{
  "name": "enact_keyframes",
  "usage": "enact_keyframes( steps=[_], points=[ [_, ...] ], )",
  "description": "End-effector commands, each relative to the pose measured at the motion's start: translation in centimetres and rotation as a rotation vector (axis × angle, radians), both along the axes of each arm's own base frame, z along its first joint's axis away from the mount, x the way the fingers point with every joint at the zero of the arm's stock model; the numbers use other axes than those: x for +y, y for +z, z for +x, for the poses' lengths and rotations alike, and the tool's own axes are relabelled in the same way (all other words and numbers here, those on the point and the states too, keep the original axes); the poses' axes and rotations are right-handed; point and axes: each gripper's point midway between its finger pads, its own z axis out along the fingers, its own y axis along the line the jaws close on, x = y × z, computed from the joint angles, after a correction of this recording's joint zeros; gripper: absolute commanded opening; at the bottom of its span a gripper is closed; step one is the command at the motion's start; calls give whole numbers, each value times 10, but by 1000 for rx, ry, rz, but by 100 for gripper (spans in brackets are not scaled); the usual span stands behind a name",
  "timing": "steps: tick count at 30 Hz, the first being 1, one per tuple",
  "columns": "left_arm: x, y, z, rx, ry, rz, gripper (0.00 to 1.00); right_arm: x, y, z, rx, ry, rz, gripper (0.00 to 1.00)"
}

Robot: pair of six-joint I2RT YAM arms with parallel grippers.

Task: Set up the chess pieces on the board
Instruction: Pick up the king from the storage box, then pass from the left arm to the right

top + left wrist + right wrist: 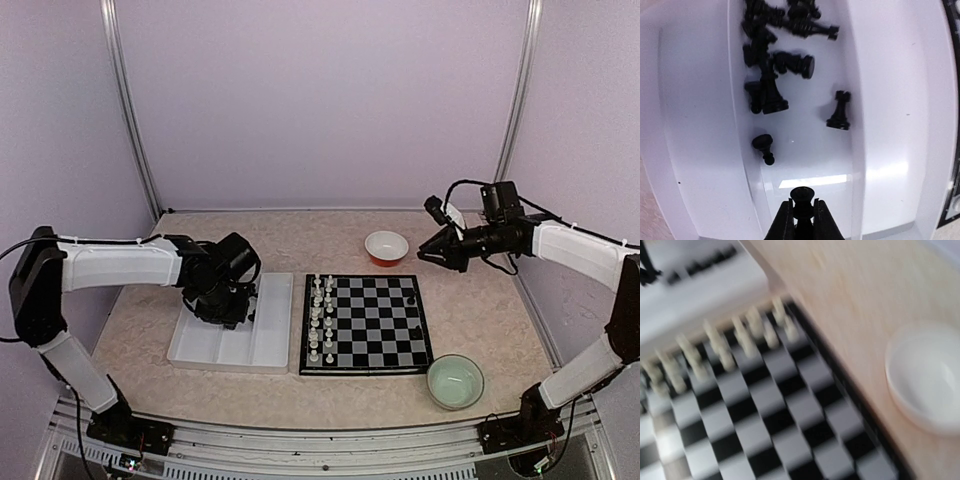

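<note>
Nearest, at the lower right of the top view, a pale green bowl sits on the table, just beside the board's corner. The board lies in the middle of the frame. White pieces stand in two rows down its left side, and two black pieces stand near its right edge.

Just left of the board is the white tray. The left claw reaches down into it. In its own view the two fingers are clamped on a small black piece at the bottom of the frame. Above that, one black piece lies on its side, a black rook also lies on its side by itself, and a heap of black pieces fills the top of the middle slot.

Farther back, a red bowl sits just past the board's top edge. The right claw hangs in the air to the right of that bowl – its own view is blurry and shows no fingers, so it cannot be told whether they are apart or together
</note>
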Motion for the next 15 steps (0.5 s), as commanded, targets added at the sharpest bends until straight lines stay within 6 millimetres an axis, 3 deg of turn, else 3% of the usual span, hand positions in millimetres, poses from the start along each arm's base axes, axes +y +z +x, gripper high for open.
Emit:
enact_keyframes(
  steps=[1,5,9,11,15],
  points=[
    [-14,63,17,-214,-141,-77,1,41,34,-11,32,110,72,20],
    [-64,118,4,-447,-399,-265,2,82,49,-26,112,217,150,20],
    [-86,172,-9,-625,-511,-381,3,124,45,-45,258,336,209,20],
    [-95,184,-13,-653,-544,-409,3,141,47,-53,309,389,218,21],
    [-119,182,-22,-640,-627,-415,3,172,65,-60,382,460,273,27]
  ],
)
